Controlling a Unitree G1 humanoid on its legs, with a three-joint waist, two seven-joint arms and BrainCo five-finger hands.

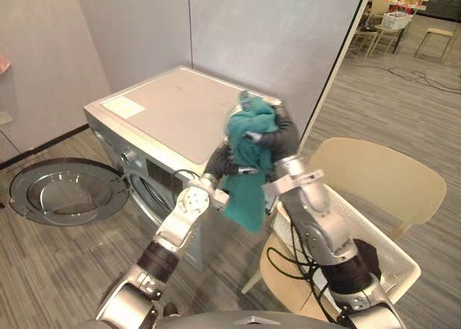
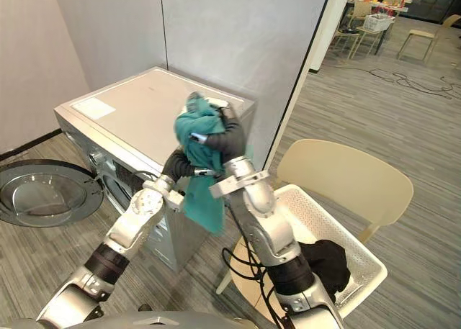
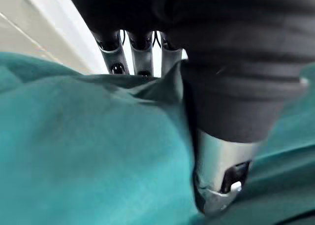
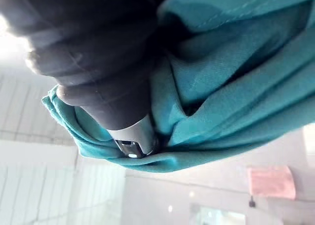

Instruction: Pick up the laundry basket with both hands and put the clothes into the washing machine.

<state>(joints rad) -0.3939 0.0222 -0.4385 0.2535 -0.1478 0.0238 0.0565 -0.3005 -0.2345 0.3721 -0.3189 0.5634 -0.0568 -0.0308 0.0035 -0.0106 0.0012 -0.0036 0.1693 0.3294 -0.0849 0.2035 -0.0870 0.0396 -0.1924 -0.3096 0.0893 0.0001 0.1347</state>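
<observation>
A teal cloth (image 1: 245,185) hangs in the air over the right front corner of the silver washing machine (image 1: 173,113). My right hand (image 1: 279,138) grips its bunched top, thumb pressed into the folds (image 4: 236,87). My left hand (image 1: 222,160) is open around the cloth lower down from the left, with its fingers (image 3: 140,57) behind the fabric and its thumb on the front. The machine's round door (image 1: 65,191) stands swung open to the left, and the drum opening (image 1: 148,185) faces me. The white laundry basket (image 2: 360,268) rests on a beige chair at the right with a dark garment (image 2: 328,260) inside.
The beige chair (image 1: 382,174) stands close to the machine's right side. Grey partition walls rise behind the machine. Wood-look floor runs around it, and tables and chairs stand far off at the upper right (image 1: 392,16).
</observation>
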